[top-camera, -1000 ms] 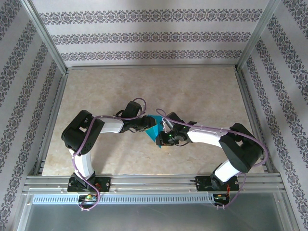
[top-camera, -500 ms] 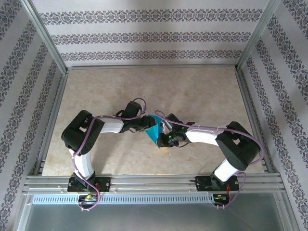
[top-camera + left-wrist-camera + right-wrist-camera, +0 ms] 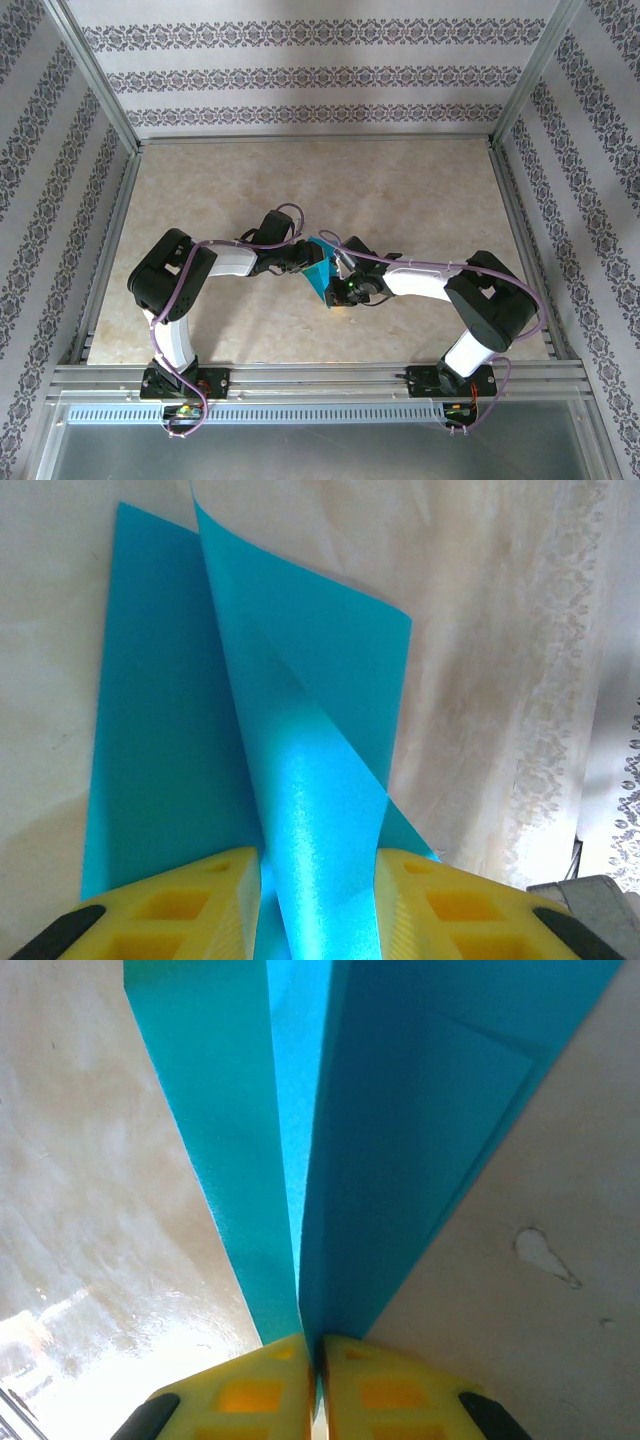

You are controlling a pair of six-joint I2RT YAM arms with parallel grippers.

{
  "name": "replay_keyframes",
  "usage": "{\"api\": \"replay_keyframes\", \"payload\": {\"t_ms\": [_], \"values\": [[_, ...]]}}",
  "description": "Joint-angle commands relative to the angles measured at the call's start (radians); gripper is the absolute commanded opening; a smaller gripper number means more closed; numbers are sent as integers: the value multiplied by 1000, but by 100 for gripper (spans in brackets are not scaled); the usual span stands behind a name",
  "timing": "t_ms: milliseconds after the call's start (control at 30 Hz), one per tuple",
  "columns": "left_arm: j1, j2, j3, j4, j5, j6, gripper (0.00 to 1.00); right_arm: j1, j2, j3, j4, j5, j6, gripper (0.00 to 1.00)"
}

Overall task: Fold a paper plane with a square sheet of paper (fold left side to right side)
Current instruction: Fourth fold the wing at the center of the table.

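Teal-blue and thin, the square sheet of paper (image 3: 320, 272) sits mid-table, where 2 robot arms meet over it on the beige marbled table (image 3: 400, 190). It is not flat. From the left wrist, one part lies on the table while a flap (image 3: 300, 810) rises and arches up between the yellow fingers (image 3: 170, 910). The left jaws stand partly closed around that raised curl, touching it on both sides. The right jaws are pinched tight on a thin upright edge of the paper (image 3: 400, 1110), their yellow fingers (image 3: 250, 1390) almost meeting.

By my judgement the left-to-right fold is under way but not laid down or creased. A faint diagonal crease shows, and the paper already narrows to a point at the right jaws.

Lilac cables (image 3: 290, 215) loop over both wrists, which crowd each other closely. A metal frame (image 3: 120, 210) and patterned walls (image 3: 320, 75) surround the table.
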State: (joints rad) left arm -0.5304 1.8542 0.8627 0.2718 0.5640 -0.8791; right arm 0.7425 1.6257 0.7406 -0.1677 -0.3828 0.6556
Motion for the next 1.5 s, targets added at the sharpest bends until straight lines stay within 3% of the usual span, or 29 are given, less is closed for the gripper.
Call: {"api": "replay_keyframes", "payload": {"t_ms": [0,233,633,1033,1200,1467], "values": [[-11,1,-5,-77,-44,26,36,-1,-18,10,-39,10,-14,17],[-10,3,-6,-74,-42,26,36,-33,-77,38,-86,1,-31,22],[-10,0,-1,-81,-41,29,36,-18,-2,51,-71,-8,-9,22],[-10,3,-1,-83,-42,31,36,-12,17,52,-61,-21,-8,10],[-10,1,-1,-84,-42,31,36,-9,3,60,-78,-19,-14,19],[-11,1,-2,-82,-41,32,36,-26,-29,76,-93,-11,-23,20]]}}
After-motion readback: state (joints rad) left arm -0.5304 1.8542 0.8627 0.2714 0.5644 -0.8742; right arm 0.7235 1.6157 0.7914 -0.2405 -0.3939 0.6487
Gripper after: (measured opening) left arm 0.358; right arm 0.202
